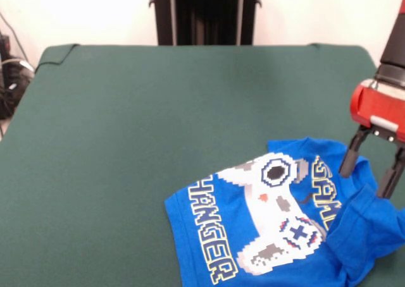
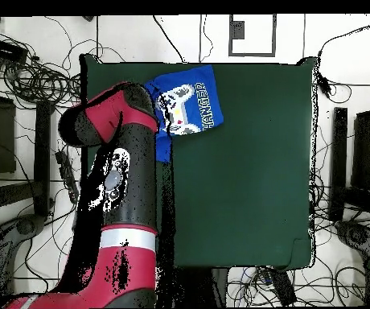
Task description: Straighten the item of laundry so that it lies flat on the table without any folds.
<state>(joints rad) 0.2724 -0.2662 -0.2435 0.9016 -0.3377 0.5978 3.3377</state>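
Front view: gripper [image 1: 373, 173] comes down at the right side of the picture, red wrist block above, two dark fingers [image 1: 350, 155] pointing down and spread apart with a clear gap between them. Nothing pinched between the tips. One finger ends at the shirt's upper right edge; the other ends against the raised blue fold beside it. Can't tell whether either tip actually presses the cloth.

T-shirt [image 1: 266, 236], bright blue, sits at the table [image 1: 126, 141] corner nearest the camera on the right in the front view; its lower part runs past the bottom of the picture. Print side up: white pixel controller in the middle, white-and-yellow block letters on either side of it, all rotated roughly a quarter turn. Not flat. The right portion is bunched into a thick fold that stands up from the cloth and covers part of the lettering there. The left portion with the lettering lies smooth on the green cloth.

Overhead view: T-shirt [image 2: 190, 103] lies at the table's [image 2: 244, 161] top edge, near the top left corner, one side hidden under the red and black arm [image 2: 112, 161]. Arm covers the table's left edge; gripper itself is not visible from above.

Rest of the green cloth is bare apart from a slight wrinkle at a far corner in the front view.
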